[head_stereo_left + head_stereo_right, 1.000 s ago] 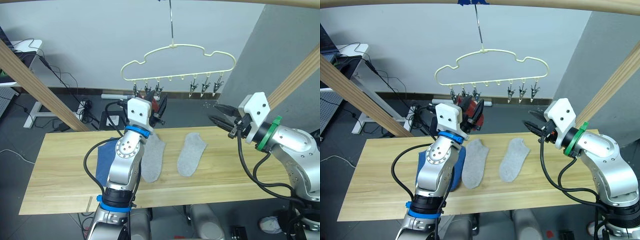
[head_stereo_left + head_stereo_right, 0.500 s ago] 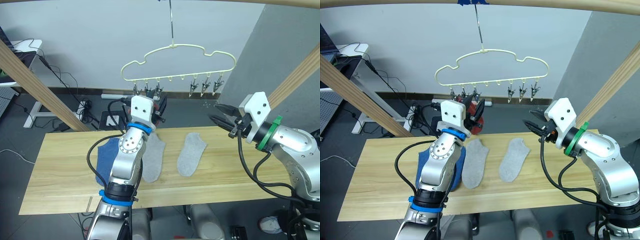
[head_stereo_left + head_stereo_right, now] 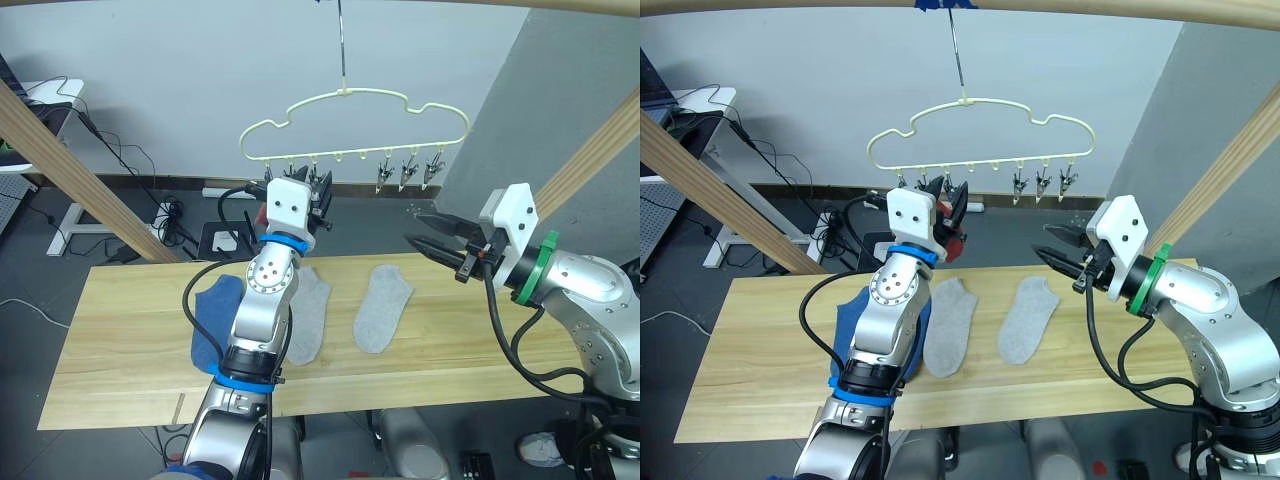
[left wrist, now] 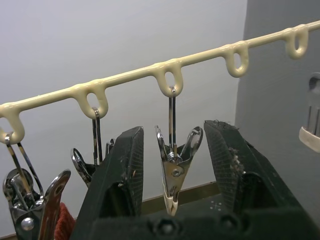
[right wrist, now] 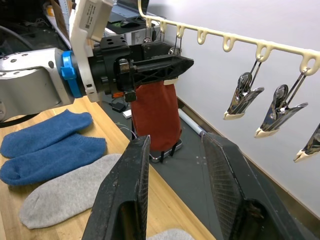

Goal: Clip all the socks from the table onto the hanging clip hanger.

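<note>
Right wrist view: two blue socks [image 5: 50, 147], one rust sock [image 5: 156, 116] hung, both claws agape, empty.

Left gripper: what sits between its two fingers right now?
In the left wrist view, one metal clip hanging from the clip hanger sits between the open fingers of the left gripper; they do not visibly touch it.

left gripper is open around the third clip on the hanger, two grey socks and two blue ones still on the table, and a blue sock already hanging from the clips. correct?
Not quite: the hanging sock is rust red, not blue, as the right wrist view shows. The rest holds: the left gripper is open around the third clip of the clip hanger, and two grey socks and two blue socks lie on the table.
</note>
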Robot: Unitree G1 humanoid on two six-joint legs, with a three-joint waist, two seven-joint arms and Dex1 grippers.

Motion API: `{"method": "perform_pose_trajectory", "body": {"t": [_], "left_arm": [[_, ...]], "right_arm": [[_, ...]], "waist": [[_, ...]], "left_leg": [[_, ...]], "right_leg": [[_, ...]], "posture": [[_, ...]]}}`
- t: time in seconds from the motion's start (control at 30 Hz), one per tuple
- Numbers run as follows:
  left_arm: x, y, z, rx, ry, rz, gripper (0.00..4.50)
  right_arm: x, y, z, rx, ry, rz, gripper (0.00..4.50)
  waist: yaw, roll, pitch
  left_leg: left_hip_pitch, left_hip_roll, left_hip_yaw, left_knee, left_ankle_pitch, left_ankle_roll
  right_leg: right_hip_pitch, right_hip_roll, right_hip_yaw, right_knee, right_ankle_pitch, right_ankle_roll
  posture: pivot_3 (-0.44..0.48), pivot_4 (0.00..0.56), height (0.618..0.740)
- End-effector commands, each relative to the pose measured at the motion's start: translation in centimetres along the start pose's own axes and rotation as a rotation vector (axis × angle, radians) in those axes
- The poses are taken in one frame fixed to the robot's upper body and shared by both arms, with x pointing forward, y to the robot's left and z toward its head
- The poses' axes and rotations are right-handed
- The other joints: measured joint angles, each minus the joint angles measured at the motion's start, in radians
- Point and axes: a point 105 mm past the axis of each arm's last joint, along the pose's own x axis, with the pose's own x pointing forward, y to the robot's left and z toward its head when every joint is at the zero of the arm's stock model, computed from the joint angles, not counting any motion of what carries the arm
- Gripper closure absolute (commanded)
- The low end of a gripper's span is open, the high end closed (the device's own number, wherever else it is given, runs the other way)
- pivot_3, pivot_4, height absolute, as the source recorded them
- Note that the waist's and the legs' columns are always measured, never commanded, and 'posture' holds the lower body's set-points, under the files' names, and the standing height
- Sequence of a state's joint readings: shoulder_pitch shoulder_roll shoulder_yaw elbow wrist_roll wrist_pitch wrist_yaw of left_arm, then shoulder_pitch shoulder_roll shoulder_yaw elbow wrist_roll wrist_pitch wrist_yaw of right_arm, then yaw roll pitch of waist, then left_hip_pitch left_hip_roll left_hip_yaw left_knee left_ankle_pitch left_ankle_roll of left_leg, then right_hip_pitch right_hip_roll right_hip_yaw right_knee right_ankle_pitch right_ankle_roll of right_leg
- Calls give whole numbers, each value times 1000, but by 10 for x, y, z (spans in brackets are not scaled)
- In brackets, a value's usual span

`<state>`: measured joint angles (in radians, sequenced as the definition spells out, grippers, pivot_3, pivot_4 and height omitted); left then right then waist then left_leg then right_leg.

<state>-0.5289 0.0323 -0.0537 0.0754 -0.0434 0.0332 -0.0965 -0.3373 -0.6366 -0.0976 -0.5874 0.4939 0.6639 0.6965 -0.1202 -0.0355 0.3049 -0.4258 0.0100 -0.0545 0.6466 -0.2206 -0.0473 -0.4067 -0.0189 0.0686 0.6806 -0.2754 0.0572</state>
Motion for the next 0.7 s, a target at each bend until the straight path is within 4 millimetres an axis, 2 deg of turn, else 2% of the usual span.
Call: {"method": "perform_pose_trajectory", "body": {"t": [0.03, 0.1, 0.17, 0.27, 0.37, 0.47, 0.6, 0.7], "left_arm": [[4, -3, 15, 8, -62, 0, 2395], [5, -4, 16, 6, -67, -6, 2565], [5, -4, 16, 5, -70, -8, 2950], [4, -6, 17, 6, -75, -18, 3804], [3, -5, 18, 14, -77, -23, 4301], [1, -4, 18, 19, -76, -23, 4376], [-2, -5, 20, 22, -74, -43, 4376], [-3, -8, 24, 11, -73, -76, 4376]], "right_arm": [[-2, 0, 12, -43, -38, 10, 2790], [-2, 0, 12, -42, -38, 10, 2790], [-2, 0, 12, -41, -38, 11, 2790], [-2, 1, 12, -39, -36, 14, 2790], [-1, 4, 9, -33, -24, 23, 2790], [1, 10, 2, -20, -4, 29, 2790], [10, 17, -27, 21, 105, -38, 2790], [15, 23, -62, 111, 198, -150, 2198]], "waist": [[-1, 0, 0], [-2, 0, 0], [-3, 0, 0], [-4, 0, 0], [-4, 0, 0], [-4, 0, 0], [-5, 0, 0], [-4, 0, 0]], "left_leg": [[0, 0, 0, 0, 0, 0], [0, 0, 0, 0, 0, 0], [0, 0, 0, 0, 0, 0], [0, 0, 0, 0, 0, 0], [0, 0, 0, 0, 0, 0], [0, 0, 0, 0, 0, 0], [0, 0, 0, 0, 0, 0], [0, 1, 0, 0, 0, 0]], "right_leg": [[0, 0, 0, 0, 0, 0], [0, 0, 0, 0, 0, 0], [0, 0, 0, 0, 0, 0], [0, 0, 0, 0, 0, 0], [0, 0, 0, 0, 0, 0], [0, 0, 0, 0, 0, 0], [0, 0, 0, 0, 0, 0], [0, 0, 0, 0, 0, 0]], "posture": [[-265, 289, 740], [-265, 289, 740], [-266, 290, 740], [-264, 290, 740], [-260, 289, 740], [-260, 289, 740], [-255, 290, 740], [-245, 290, 740]]}}
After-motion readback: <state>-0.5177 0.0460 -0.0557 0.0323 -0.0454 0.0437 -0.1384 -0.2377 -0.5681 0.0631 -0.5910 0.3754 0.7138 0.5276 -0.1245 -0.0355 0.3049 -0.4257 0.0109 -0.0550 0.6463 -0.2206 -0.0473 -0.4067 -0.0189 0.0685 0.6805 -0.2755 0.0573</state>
